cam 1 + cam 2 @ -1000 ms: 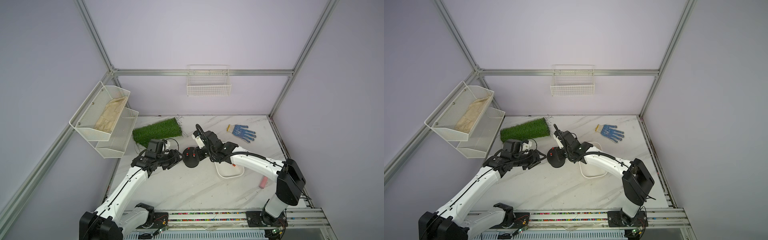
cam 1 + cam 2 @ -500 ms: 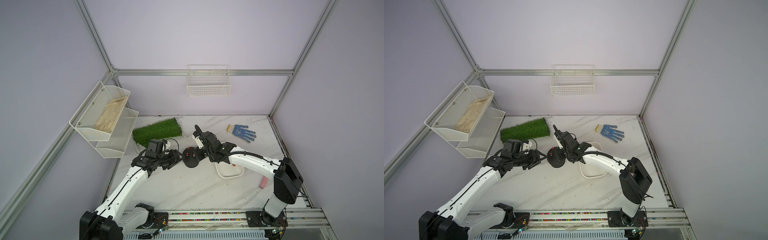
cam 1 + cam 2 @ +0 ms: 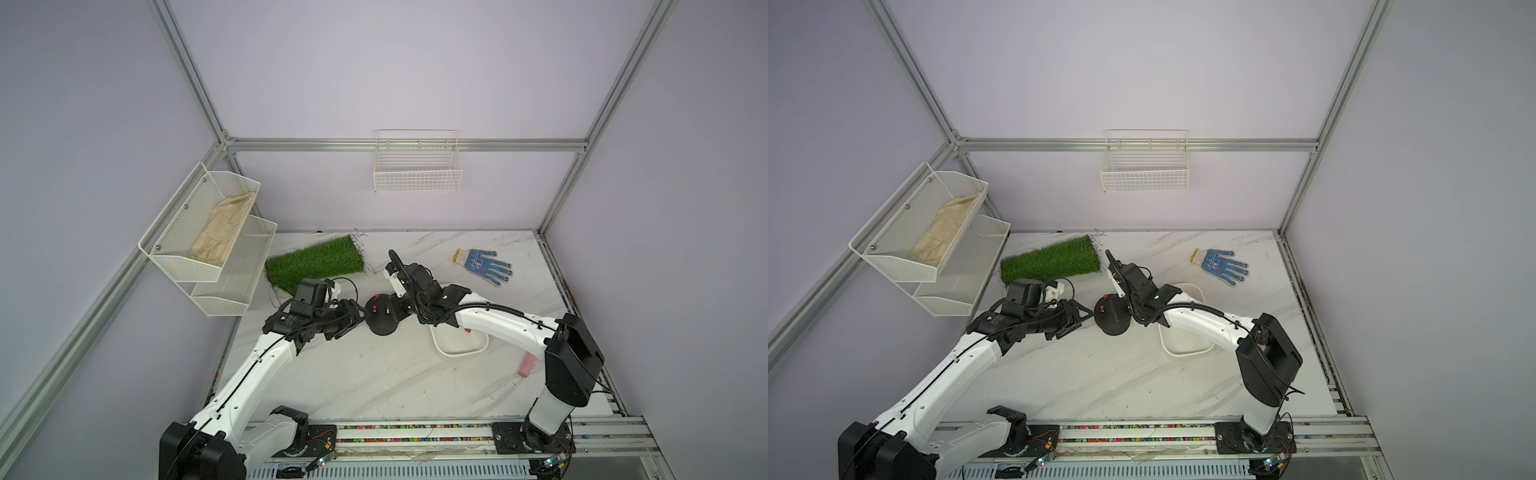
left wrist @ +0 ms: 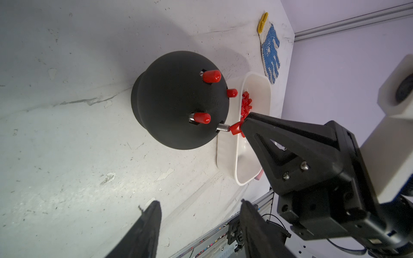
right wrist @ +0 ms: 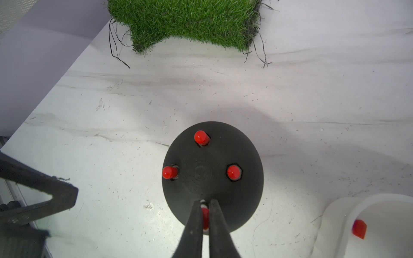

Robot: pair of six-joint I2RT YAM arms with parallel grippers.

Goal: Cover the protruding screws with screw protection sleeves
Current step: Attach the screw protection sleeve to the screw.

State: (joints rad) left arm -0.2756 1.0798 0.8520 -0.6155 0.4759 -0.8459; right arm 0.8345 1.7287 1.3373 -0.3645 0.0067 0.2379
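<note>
screw protection sleeve [image 4: 235, 129] lined up on the last bare screw [image 4: 223, 128]

in a top view the black base [image 3: 381, 326] sits mid-frame on the desk [image 3: 374, 374]. three studs wear red caps [image 5: 201, 137]. the right pincer [image 5: 204, 206] pinches the sleeve end-on to the thread, seemingly so it slides straight on. the left pincer [image 4: 201, 207] hangs spread and empty beside the base, perhaps to steady it. spare sleeves [image 4: 245, 105] lie in the white tray [image 4: 261, 89] nearby.

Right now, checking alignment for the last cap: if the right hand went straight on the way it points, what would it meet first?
The bare screw on the black dome: the red cap pinched in the right hand looks lined up with it, though depth is uncertain.
</note>
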